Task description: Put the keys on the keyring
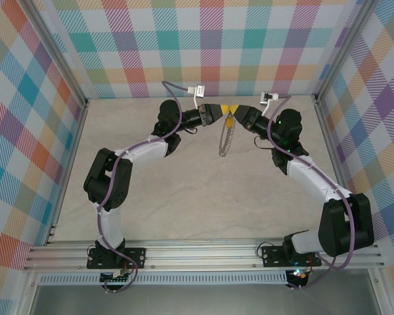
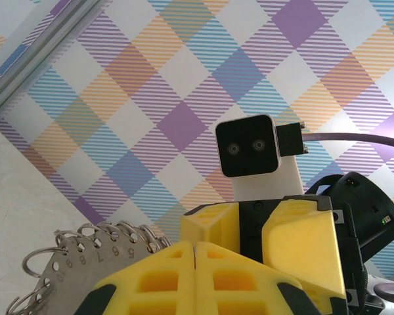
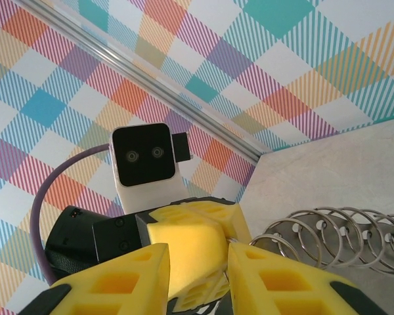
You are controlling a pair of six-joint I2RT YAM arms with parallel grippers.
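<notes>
The keyring [image 1: 224,141] hangs edge-on above the table at the back centre, where both grippers meet. My left gripper [image 1: 222,113] is shut on its top edge. In the left wrist view its yellow fingers [image 2: 157,275] press together, with the keyring's numbered metal plate and wire loops [image 2: 59,272] sticking out to the left. My right gripper [image 1: 234,119] faces it nose to nose. In the right wrist view the right gripper [image 3: 198,256] stands open, with the left gripper's yellow fingers [image 3: 187,246] in its gap. The keyring's loops [image 3: 341,233] lie just right of it. The keys are hidden.
Plaid walls close in the pale table [image 1: 184,197] on three sides, with metal posts at the back corners. The rail holding both arm bases [image 1: 203,254] runs along the near edge. The back wall stands close behind the grippers.
</notes>
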